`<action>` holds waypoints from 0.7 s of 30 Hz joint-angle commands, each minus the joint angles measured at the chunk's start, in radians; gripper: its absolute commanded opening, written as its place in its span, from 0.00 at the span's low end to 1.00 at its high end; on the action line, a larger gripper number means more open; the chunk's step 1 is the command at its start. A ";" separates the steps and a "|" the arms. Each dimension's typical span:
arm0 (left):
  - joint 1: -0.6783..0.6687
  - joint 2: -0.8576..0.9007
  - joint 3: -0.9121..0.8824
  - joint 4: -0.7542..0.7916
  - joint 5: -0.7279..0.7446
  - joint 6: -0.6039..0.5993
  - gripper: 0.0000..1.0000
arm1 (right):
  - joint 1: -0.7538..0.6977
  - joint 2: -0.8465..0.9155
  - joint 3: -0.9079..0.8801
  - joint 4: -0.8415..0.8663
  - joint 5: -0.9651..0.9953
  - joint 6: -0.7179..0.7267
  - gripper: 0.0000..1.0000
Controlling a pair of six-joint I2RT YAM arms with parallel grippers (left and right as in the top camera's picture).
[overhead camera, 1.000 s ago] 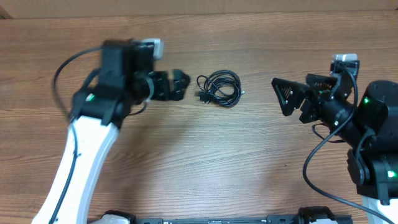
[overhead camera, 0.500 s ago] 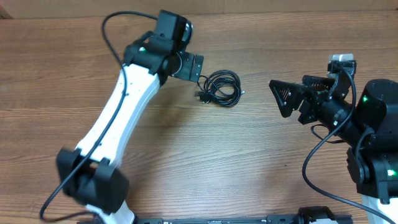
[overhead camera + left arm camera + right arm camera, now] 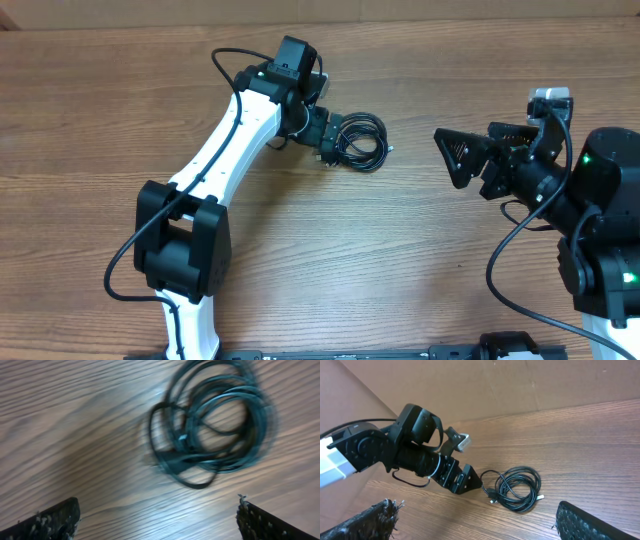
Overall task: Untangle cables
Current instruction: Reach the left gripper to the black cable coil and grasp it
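The cables (image 3: 358, 142) lie as a small coiled black bundle with plug ends on the wooden table (image 3: 300, 250), at the back centre. My left gripper (image 3: 325, 135) is open, just left of the bundle and pointing at it. In the left wrist view the blurred bundle (image 3: 215, 420) lies ahead of the wide-open gripper (image 3: 157, 525), whose fingertips (image 3: 50, 520) show at the bottom corners. My right gripper (image 3: 455, 155) is open and empty, well to the right of the bundle. The right wrist view shows the bundle (image 3: 515, 489), the left gripper (image 3: 465, 480) beside it and the open right gripper (image 3: 477, 525).
The table's far edge meets a brown cardboard wall (image 3: 520, 385) behind the bundle. The left arm (image 3: 220, 150) stretches diagonally from the front left to the bundle. The right arm's base (image 3: 600, 230) stands at the front edge, right of centre.
My left arm has swung from the left and reached out, bringing its gripper right up to the left side of the cable bundle. The right arm and the bundle have not moved.
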 commanded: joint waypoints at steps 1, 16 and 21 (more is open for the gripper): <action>0.000 -0.001 0.019 0.007 0.092 -0.066 1.00 | -0.003 -0.008 0.028 -0.004 0.010 -0.036 1.00; -0.002 0.000 -0.039 -0.005 -0.063 -0.269 0.99 | -0.003 -0.008 0.028 -0.047 0.062 -0.043 1.00; -0.002 0.000 -0.063 0.040 -0.049 -0.314 0.97 | -0.003 -0.008 0.028 -0.048 0.062 -0.043 1.00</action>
